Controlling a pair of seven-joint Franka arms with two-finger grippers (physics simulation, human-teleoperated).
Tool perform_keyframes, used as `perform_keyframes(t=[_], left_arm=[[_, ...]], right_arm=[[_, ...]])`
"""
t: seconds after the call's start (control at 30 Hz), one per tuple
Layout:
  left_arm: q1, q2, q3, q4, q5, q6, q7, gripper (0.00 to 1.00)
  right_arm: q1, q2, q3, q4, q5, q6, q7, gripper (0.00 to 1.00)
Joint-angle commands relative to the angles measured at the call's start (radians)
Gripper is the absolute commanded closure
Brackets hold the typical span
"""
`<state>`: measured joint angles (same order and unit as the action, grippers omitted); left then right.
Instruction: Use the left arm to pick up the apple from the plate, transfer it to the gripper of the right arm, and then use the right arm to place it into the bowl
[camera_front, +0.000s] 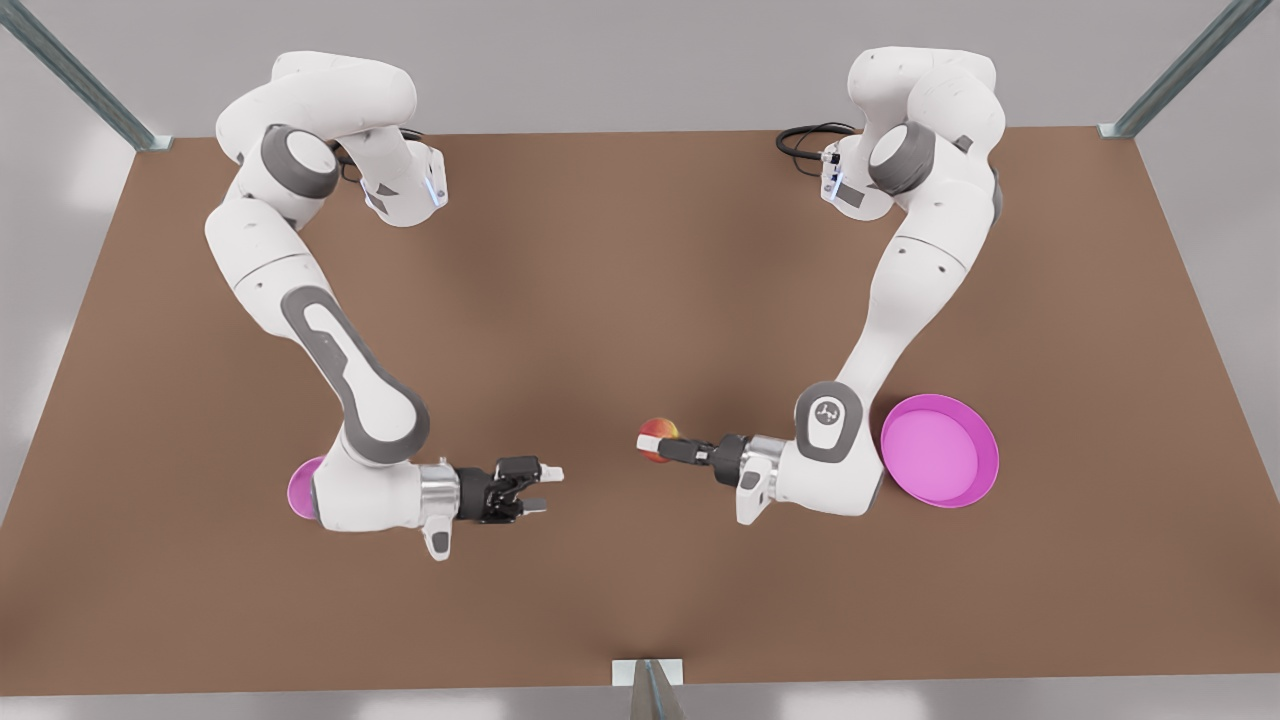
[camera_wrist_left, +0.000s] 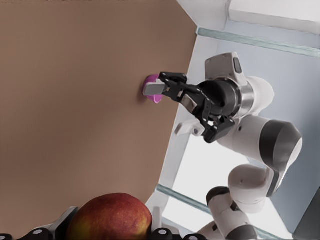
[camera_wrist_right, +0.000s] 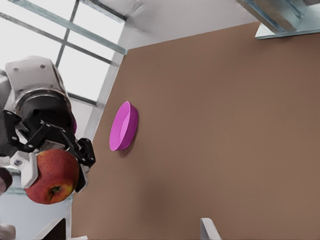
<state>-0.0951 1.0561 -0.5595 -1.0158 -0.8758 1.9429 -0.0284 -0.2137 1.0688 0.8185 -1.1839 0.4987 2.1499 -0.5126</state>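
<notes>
The round red-and-yellow apple (camera_front: 657, 437) is up off the brown tabletop (camera_front: 640, 300), pinched in the left gripper (camera_front: 652, 443), whose jaws are clamped on it from either side. In the front view this is the arm on the right side of the picture, its hand stretched out level and pointing toward the middle of the table. Seen from the left wrist view, the apple (camera_wrist_left: 110, 218) is deep red over most of its skin, with a paler orange-yellow blush along one flank and a smooth, slightly glossy look. From the right wrist view the apple (camera_wrist_right: 51, 175) shows a darker dimple at one end and fine yellow speckling in the red.

Just behind that arm's wrist, resting flat on the table, is a shallow round magenta plate (camera_front: 940, 450) with a low raised rim.

Facing it across a clear gap is the right gripper (camera_front: 541, 488), on the front view's left, also held level. Its jaws stand apart with nothing between them. A small magenta bowl (camera_front: 303, 488) peeks out from behind that arm's forearm, sitting on the table.
</notes>
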Motion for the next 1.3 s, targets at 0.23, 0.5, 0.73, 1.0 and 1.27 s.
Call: perform_keyframes(t=[0.23,0.5,0.73,1.0,1.27], left_arm=[[-0.009,0.012,-0.008,0.002,-0.034,0.054,0.116,0.33],[-0.011,0.010,-0.008,0.002,-0.034,0.097,0.205,0.33],[-0.015,0.013,-0.008,0.000,-0.034,0.156,0.206,0.34],[-0.017,0.012,-0.010,0.000,-0.054,0.176,0.199,0.34],[-0.029,0.013,-0.010,0.000,-0.055,0.203,0.199,0.34]], right_arm=[[-0.013,0.017,0.036,-0.063,0.135,0.122,-1.213,0.00],[-0.024,0.074,0.139,-0.059,0.213,0.128,-1.305,0.00],[-0.003,0.111,0.194,-0.068,0.251,0.277,-1.322,0.00],[0.000,0.125,0.225,-0.105,0.302,0.300,-1.351,0.00],[0.025,0.125,0.229,-0.117,0.327,0.355,-1.351,0.00]])
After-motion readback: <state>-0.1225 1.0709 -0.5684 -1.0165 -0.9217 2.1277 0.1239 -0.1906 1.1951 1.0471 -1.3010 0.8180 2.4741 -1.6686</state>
